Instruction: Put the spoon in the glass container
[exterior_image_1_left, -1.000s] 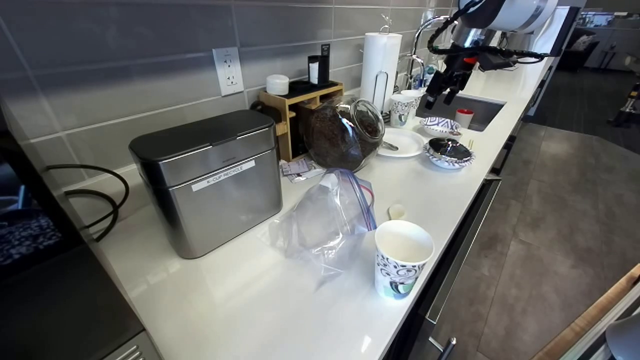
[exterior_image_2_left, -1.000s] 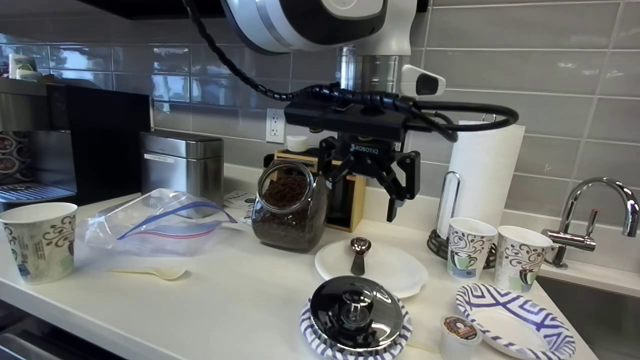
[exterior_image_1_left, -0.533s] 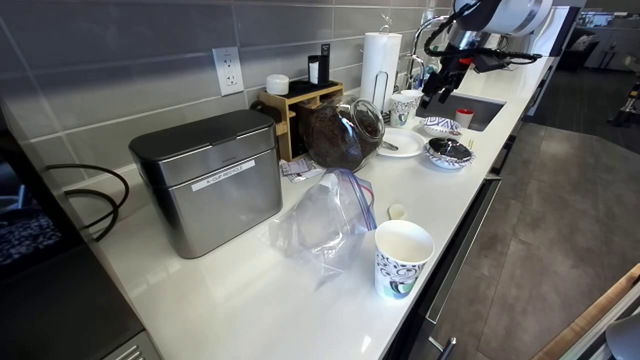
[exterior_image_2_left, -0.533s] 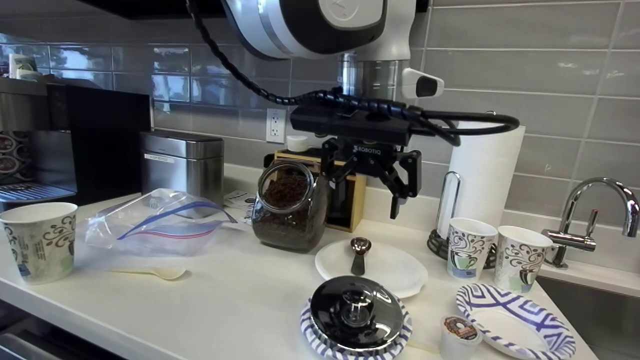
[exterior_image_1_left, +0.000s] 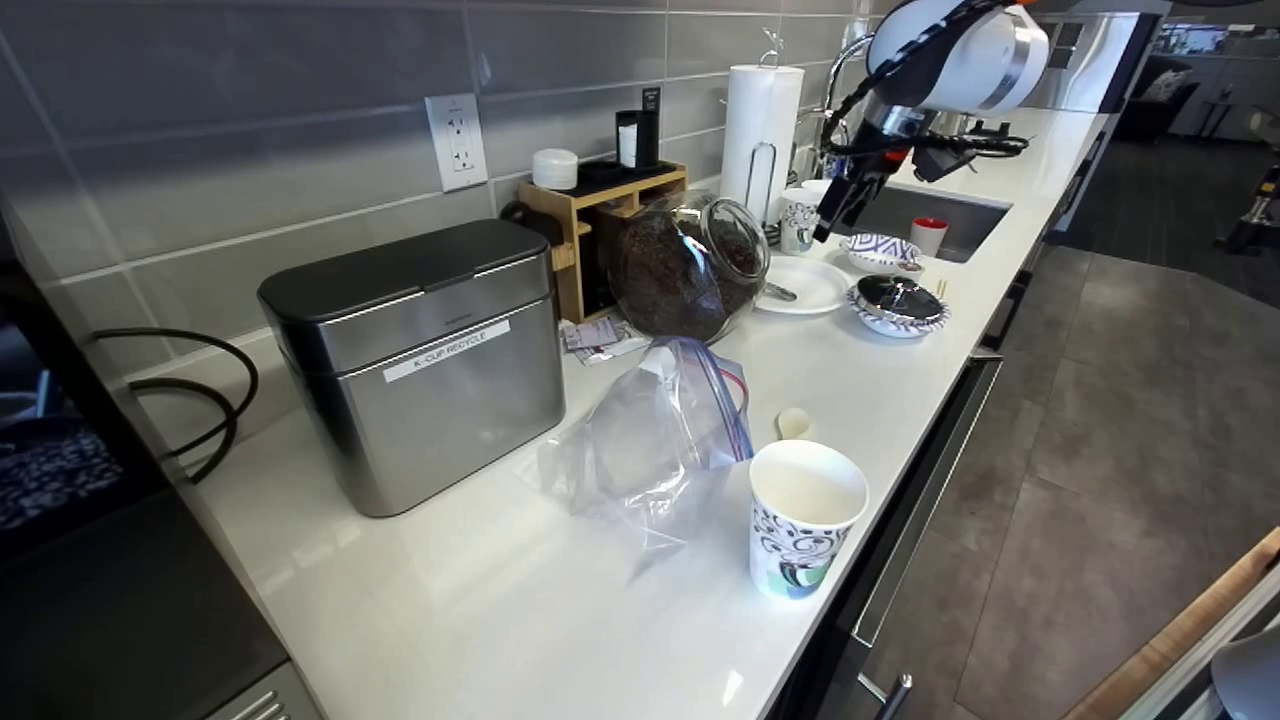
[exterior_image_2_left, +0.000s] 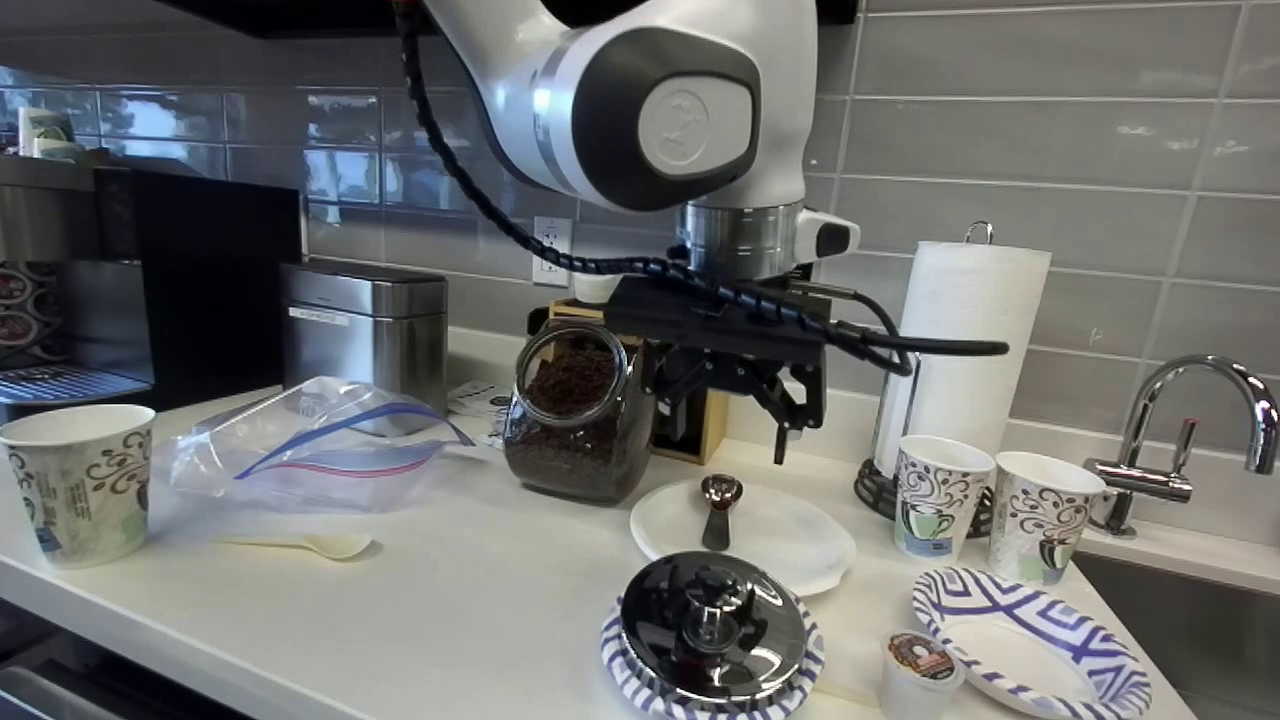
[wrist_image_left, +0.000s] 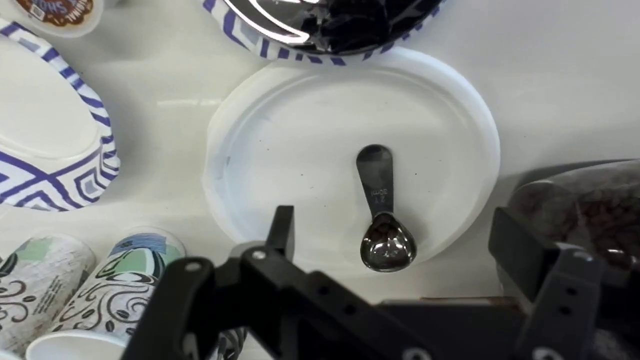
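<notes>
A metal scoop-like spoon (wrist_image_left: 377, 180) lies on a white plate (wrist_image_left: 280, 135), its bowl near the rim toward the wall; in an exterior view the same spoon (exterior_image_2_left: 717, 525) shows too. Above it my gripper (wrist_image_left: 392, 230) stands wide open, one finger to each side of the spoon's bowl, holding nothing. The gripper (exterior_image_2_left: 730, 430) hangs well over the counter in both exterior views. Beside the plate, the glass container (exterior_image_2_left: 580, 455) is full of dark brown grounds, its open mouth tilted to the front. In the wrist view the right finger overlaps the glass container (wrist_image_left: 600, 200); contact cannot be judged.
A bowl under a shiny dark lid (exterior_image_2_left: 712, 630) touches the plate's front. Two paper cups (exterior_image_2_left: 940, 495), a patterned bowl (exterior_image_2_left: 1030, 640) and a paper towel roll (exterior_image_2_left: 975, 340) stand nearby. A wooden rack (exterior_image_1_left: 580, 250) is behind. A pale plastic spoon (exterior_image_2_left: 335, 545) lies near a plastic bag (exterior_image_2_left: 320, 450).
My gripper has come down and leaned toward the plate and the glass container, its jaws staying apart throughout. The things on the counter have not moved.
</notes>
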